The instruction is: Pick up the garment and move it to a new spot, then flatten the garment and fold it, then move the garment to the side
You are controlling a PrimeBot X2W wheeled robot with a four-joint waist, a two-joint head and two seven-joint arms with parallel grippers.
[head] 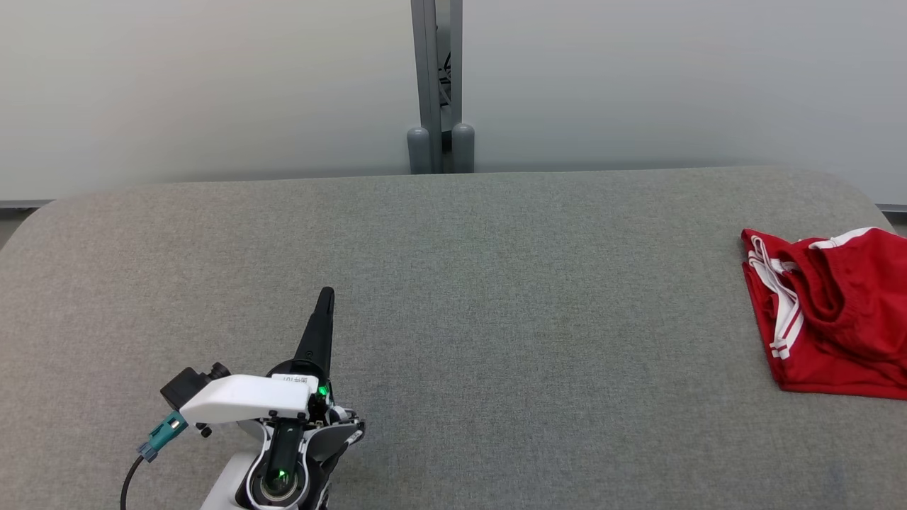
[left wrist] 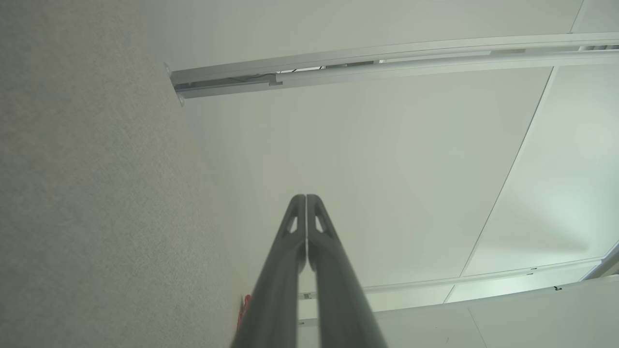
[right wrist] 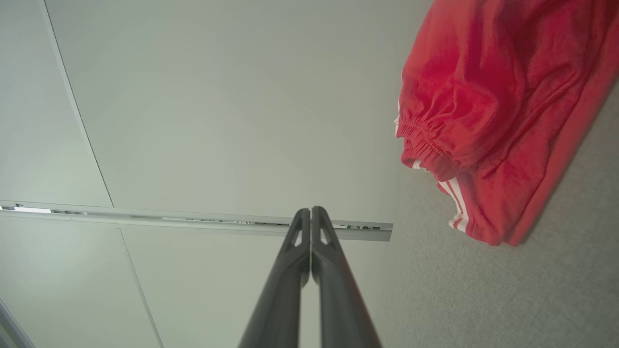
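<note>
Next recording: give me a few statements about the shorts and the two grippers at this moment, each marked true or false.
1. The red shorts lie at the right end of the grey table in the head view. True.
2. The left gripper is holding the shorts. False: its jaws are shut on nothing, and it is well apart from the shorts, over bare table.
3. The right gripper has its jaws closed together. True.
4. The shorts are plain red with no trim. False: white stripes run along the side.
</note>
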